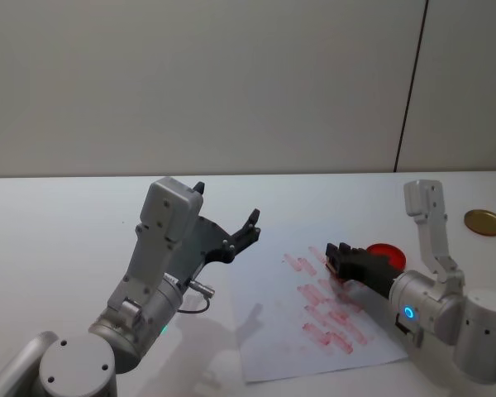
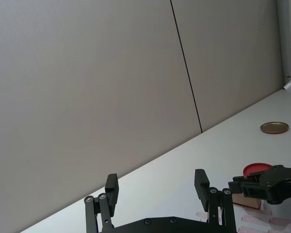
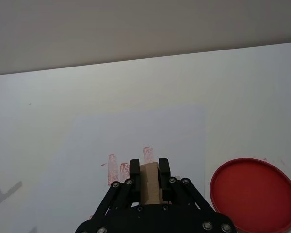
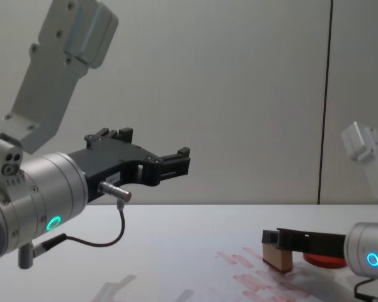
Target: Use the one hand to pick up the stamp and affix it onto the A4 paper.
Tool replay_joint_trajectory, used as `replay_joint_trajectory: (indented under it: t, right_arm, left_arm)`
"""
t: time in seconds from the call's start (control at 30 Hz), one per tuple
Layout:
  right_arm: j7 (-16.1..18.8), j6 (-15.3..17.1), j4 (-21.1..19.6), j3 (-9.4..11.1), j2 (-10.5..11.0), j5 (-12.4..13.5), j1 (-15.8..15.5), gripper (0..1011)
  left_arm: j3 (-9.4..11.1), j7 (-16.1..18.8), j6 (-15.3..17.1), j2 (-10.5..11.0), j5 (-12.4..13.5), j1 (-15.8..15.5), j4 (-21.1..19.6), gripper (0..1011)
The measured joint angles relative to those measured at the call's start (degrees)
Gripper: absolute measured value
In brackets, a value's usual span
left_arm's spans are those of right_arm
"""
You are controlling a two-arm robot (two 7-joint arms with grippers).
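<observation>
Room on the left is being taken up by our left pincer, which is hanging open and empty, raised well above the tabletop near the left edge of the A4 paper. Moving rightward, we are seeing the sheet lying flat, its left part bare and its right part carrying rows of red marks. Among those marks our right pincer is reaching in low from the right, gripping the stamp upright between its jaws. We are judging the pickup as done and the pressing as the step in hand. The chest view is showing the block right down at the sheet, though we cannot tell whether its face is touching. Lifting off and releasing are, we are guessing, what remains. Just beside the pincer, at the paper's right edge, the red ink pad is sitting close, leaving little slack that way. A gold lid is lying farther right, well apart. Freer room is lying toward the bare left part of the sheet.
</observation>
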Motion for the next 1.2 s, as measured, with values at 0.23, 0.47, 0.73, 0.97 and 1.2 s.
replay_joint_trajectory:
  t: [0.23, 0.47, 0.73, 0.97, 1.2]
  right_arm:
    - [-0.17, -0.39, -1.81, -0.08, 0.24, -0.2, -0.62, 219]
    - [-0.42, -1.73, -4.95, -0.21, 0.67, -0.77, -1.46, 219]
    - [-0.25, -4.11, -10.14, -0.11, 1.17, -1.02, -2.38, 219]
    - [-0.5, -5.96, -15.72, 0.1, 1.8, -1.33, -3.41, 219]
    - [-2.68, -6.2, -20.93, 0.6, 2.78, -1.74, -4.65, 219]
  left_arm:
    - [0.0, 0.0, 0.0, 0.0, 0.0, 0.0, 0.0, 993]
    - [0.0, 0.0, 0.0, 0.0, 0.0, 0.0, 0.0, 993]
    - [0.0, 0.0, 0.0, 0.0, 0.0, 0.0, 0.0, 993]
    - [0.0, 0.0, 0.0, 0.0, 0.0, 0.0, 0.0, 993]
    - [0.0, 0.0, 0.0, 0.0, 0.0, 0.0, 0.0, 993]
